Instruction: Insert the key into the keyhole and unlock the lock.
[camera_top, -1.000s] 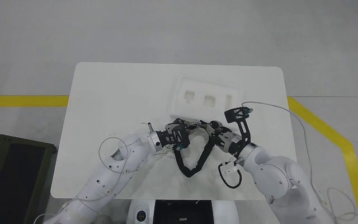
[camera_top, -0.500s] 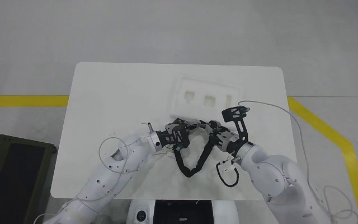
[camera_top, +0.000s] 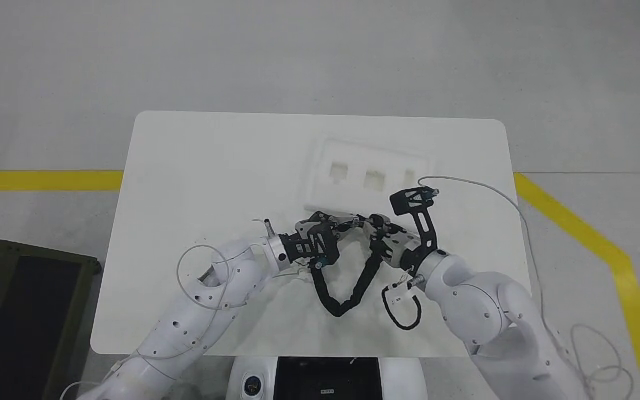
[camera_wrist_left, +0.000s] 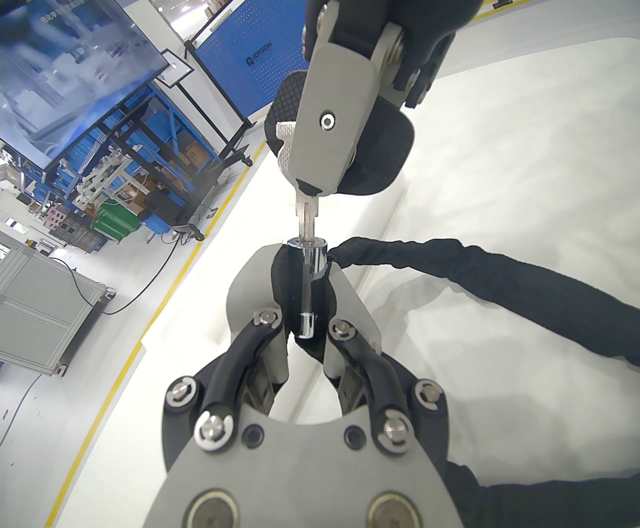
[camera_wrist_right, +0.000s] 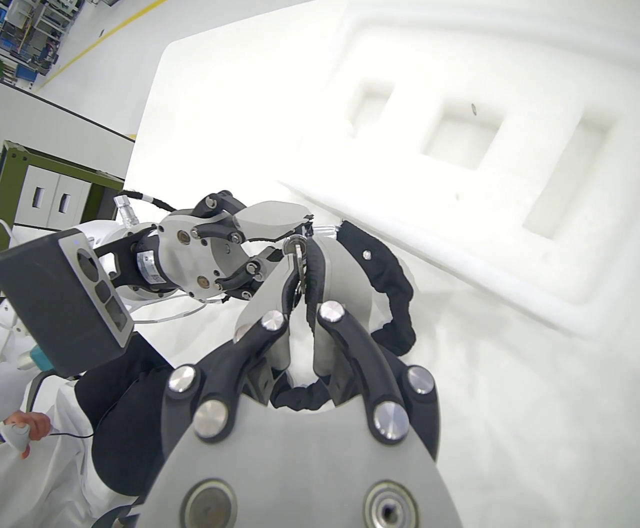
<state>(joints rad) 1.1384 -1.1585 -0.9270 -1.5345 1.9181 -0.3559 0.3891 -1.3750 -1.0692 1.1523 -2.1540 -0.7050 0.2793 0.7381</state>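
Left pincer (camera_wrist_left: 302, 280) grasps the chrome lock cylinder (camera_wrist_left: 309, 295), its two fingers clenched on the sides so the cylinder lies lengthwise between them. The keyhole end points away from the wrist, toward the other arm. A black sleeved cable (camera_wrist_left: 500, 290) leaves the cylinder just beside the left pincer's fingertip. In the top view it hangs in a loop on the white counter (camera_top: 200, 180), on the robot's side of both pincers. Straight ahead of the left pincer, the key (camera_wrist_left: 306, 220) has its blade in line with the cylinder and its tip meeting the keyhole face. How deep it sits cannot be told. The right pincer (camera_wrist_left: 327, 180) is clenched on the key's head, one grey finger and one black ribbed pad pressed on its flat sides, fingertips facing the left pincer's and only the bare blade between them. Beyond both pincers, apart from them, a white foam tray (camera_wrist_right: 450, 260) lies on the counter with three rectangular recesses (camera_wrist_right: 465, 132).
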